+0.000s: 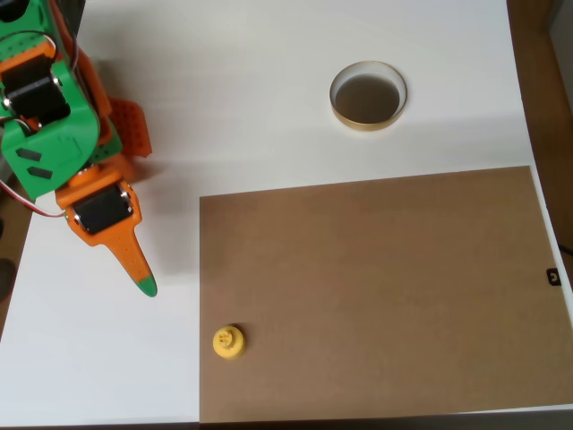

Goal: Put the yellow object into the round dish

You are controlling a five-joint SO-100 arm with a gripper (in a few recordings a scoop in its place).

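Yellow object (228, 341) sits upright on brown board (376, 296), near-left corner, overhead view. Round dish (368, 96) far, on white table (251, 107), well apart. Orange green-tipped gripper (143, 279) at left, holding nothing; open or closed, cannot tell.

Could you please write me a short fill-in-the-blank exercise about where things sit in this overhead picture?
1. The yellow object rests near the lower left corner of the ____ board.
2. The round dish stands on the ____ table, above the board in the picture.
3. Inside, the round dish holds ____.
4. The gripper points its ____ tip toward the yellow object.

Missing words: brown; white; nothing; green
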